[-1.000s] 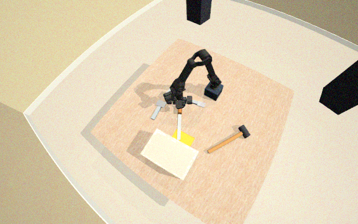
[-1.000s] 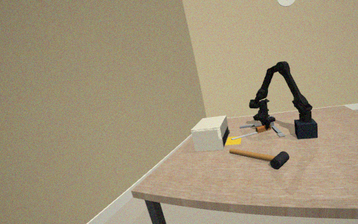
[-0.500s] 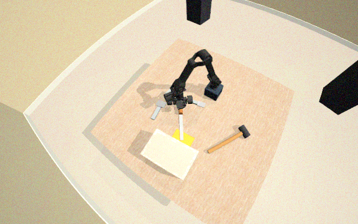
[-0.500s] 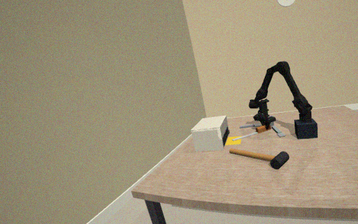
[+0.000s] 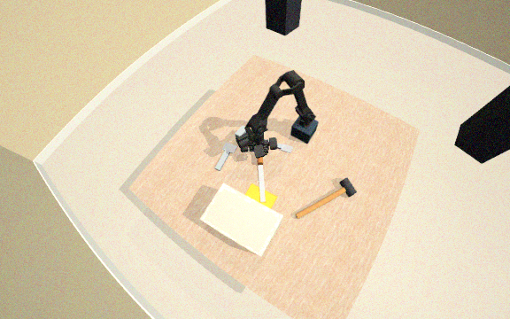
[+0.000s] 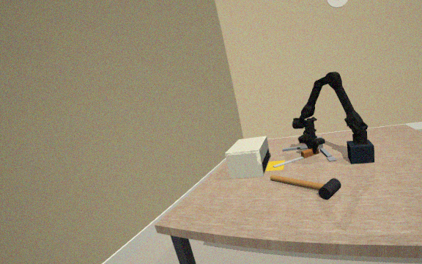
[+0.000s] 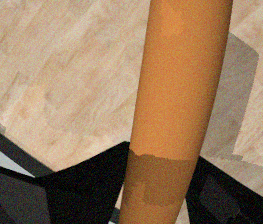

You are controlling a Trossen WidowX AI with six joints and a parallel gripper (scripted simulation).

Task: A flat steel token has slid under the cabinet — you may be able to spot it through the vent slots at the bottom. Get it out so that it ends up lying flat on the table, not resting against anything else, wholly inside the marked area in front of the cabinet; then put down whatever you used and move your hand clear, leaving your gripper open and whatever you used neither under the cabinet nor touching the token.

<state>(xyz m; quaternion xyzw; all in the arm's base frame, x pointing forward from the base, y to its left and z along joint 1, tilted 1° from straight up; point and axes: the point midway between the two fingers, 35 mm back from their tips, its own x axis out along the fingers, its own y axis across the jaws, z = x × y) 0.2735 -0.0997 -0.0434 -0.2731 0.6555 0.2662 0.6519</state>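
Observation:
My gripper (image 5: 260,156) (image 6: 314,151) (image 7: 157,154) is shut on the orange handle (image 5: 260,161) (image 6: 307,153) (image 7: 182,75) of a long, thin flat-bladed tool. Its pale blade (image 5: 261,177) (image 6: 292,160) points toward the cabinet (image 5: 242,219) (image 6: 244,165), and its tip is over the yellow marked area (image 5: 253,191) (image 6: 278,169), just outside the cabinet front. Whether the blade touches the table is too small to tell. The steel token is not seen in any view; the space under the cabinet is hidden.
A mallet (image 5: 321,203) (image 6: 295,182) lies to the side of the marked area. A grey flat tool (image 5: 223,159) (image 6: 292,149) and another grey piece (image 5: 285,148) (image 6: 328,155) lie on either side of the gripper. A pale object (image 5: 240,131) is partly hidden behind the arm.

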